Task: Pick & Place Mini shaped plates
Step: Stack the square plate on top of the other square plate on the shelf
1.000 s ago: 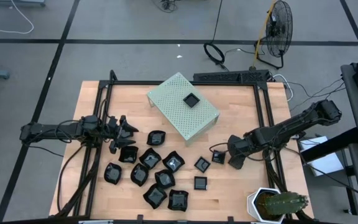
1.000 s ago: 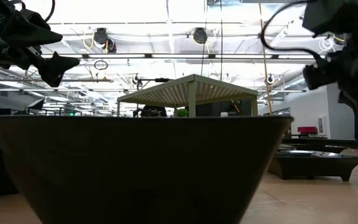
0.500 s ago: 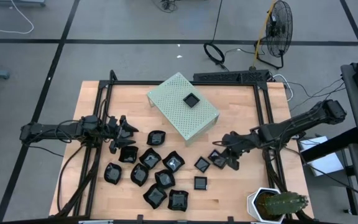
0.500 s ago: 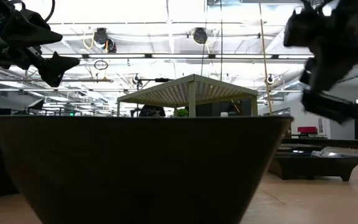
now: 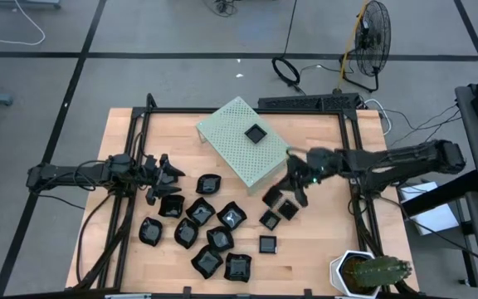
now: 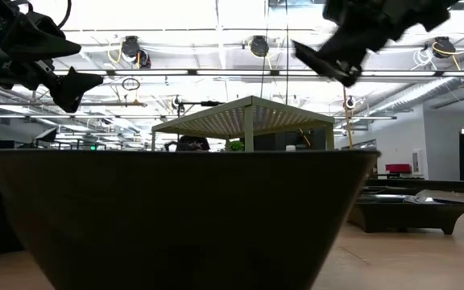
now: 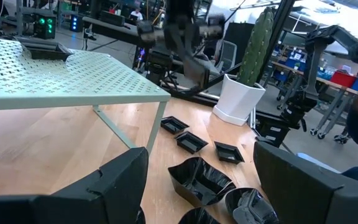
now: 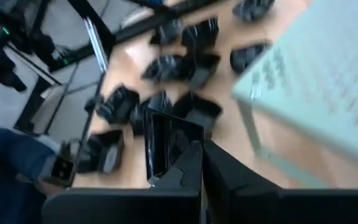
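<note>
Several glossy black mini shaped plates [image 5: 210, 224] lie on the wooden table's near middle, with three small square ones [image 5: 269, 220] to their right. One more plate [image 5: 256, 133] sits on top of the pale green perforated box [image 5: 239, 145]. My right gripper [image 5: 291, 184] hangs above the table beside the box's near right corner, shut on a small square plate [image 5: 275, 197]. My left gripper [image 5: 163, 176] waits open at the table's left, level, with nothing between its fingers. My right gripper pinches the small square plate by one rim [image 8: 174, 167] between its two fingers. The fingers slant down from the table's right side. The plate [image 6: 322, 60] is lifted clear of the table and stands tilted on edge beyond the fingertips.
A cactus in a white pot [image 5: 363, 270] stands at the near right corner. Black frame rails [image 5: 355, 166] run along the table's sides and back. In the low view one dark plate [image 6: 184, 217] fills the foreground. Bare wood lies between the box and the plates.
My right gripper has risen from the table near the small square plates. It has swung toward the green box and tipped from pointing down to nearer level. It has stayed shut, and the small square plate has come up with it, lifted clear.
</note>
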